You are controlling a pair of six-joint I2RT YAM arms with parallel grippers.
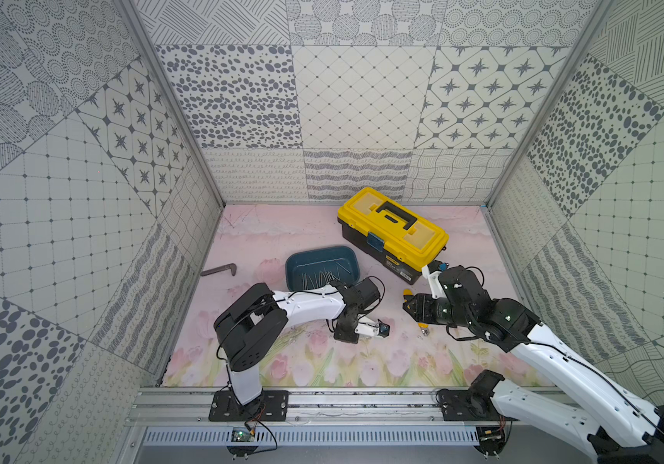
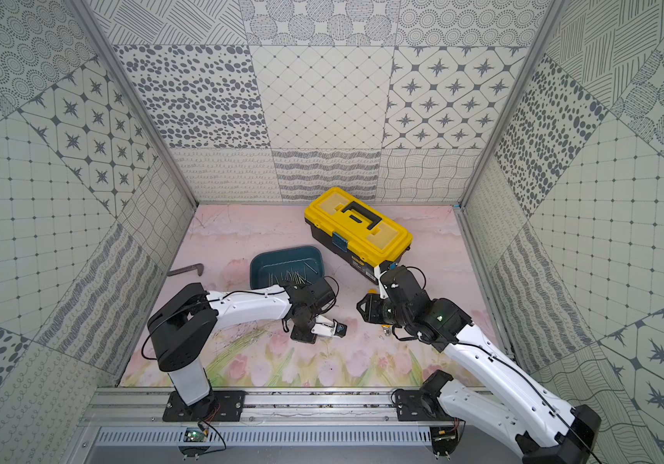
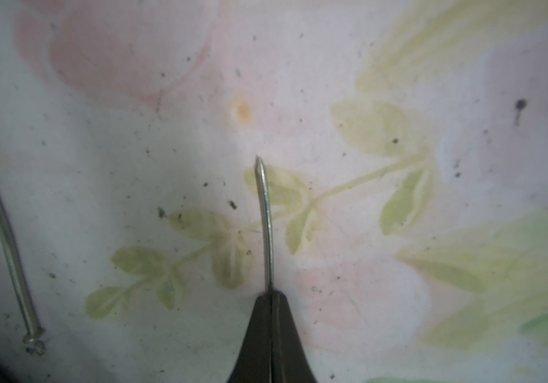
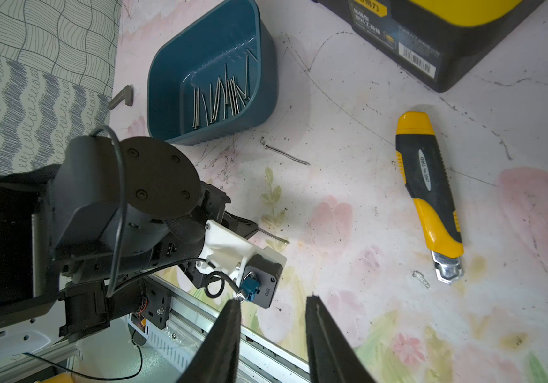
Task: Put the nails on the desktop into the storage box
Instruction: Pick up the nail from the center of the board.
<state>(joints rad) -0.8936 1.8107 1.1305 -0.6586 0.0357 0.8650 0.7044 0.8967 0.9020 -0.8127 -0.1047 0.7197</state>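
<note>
Nail in the clamp of left gripper, plain in wrist views only; right gripper apart.

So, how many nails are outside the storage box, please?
2: a held nail pinched in the left gripper, a loose nail lying on the desktop near the storage box. Others may be hidden.

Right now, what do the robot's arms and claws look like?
The left arm and right arm have smooth white shells with chunky black joints. Thin black cables run along them. The left claw and right claw have dark, pointed fingers.
</note>
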